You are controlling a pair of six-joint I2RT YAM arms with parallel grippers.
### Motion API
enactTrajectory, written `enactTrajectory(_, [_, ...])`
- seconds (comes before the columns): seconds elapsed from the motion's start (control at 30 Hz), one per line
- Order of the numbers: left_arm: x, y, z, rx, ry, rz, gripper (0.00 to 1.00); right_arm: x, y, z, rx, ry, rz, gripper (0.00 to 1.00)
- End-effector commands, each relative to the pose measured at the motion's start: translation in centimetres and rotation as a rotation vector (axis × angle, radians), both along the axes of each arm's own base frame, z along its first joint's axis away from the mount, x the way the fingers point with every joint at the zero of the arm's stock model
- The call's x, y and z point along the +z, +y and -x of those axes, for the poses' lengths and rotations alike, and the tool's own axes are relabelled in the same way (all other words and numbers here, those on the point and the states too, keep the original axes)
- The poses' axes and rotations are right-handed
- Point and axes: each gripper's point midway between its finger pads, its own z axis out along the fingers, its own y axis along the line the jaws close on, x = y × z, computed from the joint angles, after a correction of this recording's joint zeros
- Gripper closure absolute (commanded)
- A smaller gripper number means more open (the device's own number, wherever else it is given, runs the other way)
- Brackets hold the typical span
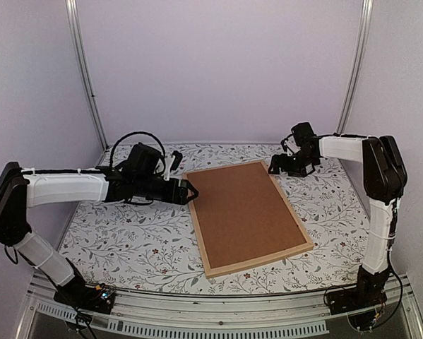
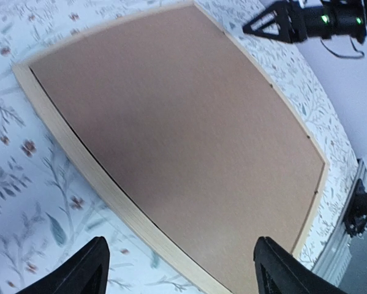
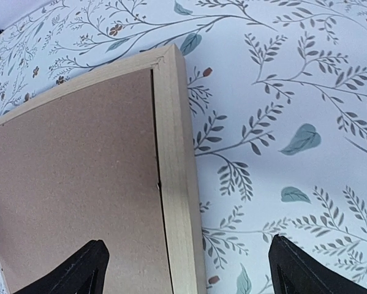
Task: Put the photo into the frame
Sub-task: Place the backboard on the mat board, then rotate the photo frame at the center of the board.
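Note:
The frame (image 1: 205, 253) of light wood strips lies flat on the table, with the plain brown backing board (image 1: 243, 212) filling it. The photo is hidden. My left gripper (image 1: 190, 191) is open and empty, hovering at the frame's left long edge (image 2: 109, 196). My right gripper (image 1: 282, 167) is open and empty, just above the frame's far right corner (image 3: 171, 58). The backing board shows in the left wrist view (image 2: 183, 128) and in the right wrist view (image 3: 73, 190). The right gripper also shows at the top of the left wrist view (image 2: 275, 24).
The table (image 1: 126, 240) wears a white cloth with a leaf and flower print. Metal posts (image 1: 84, 70) stand at the back corners, and a rail (image 1: 218, 311) runs along the near edge.

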Motion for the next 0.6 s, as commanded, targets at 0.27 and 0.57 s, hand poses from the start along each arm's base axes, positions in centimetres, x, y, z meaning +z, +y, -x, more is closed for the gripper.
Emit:
enactTrajectory(0.27, [0.4,1.3,-13.8,-0.061,-0.161,-0.103,0.16,3.0,-2.2,7.9,-0.019,-0.005,-0.036,0.05])
enactTrajectory(0.57, [-4.2,-1.9,-20.5,-0.147,-0.152,-0.217,0.16,2.2,-3.1,12.8,-0.019,0.039,-0.057,0.05])
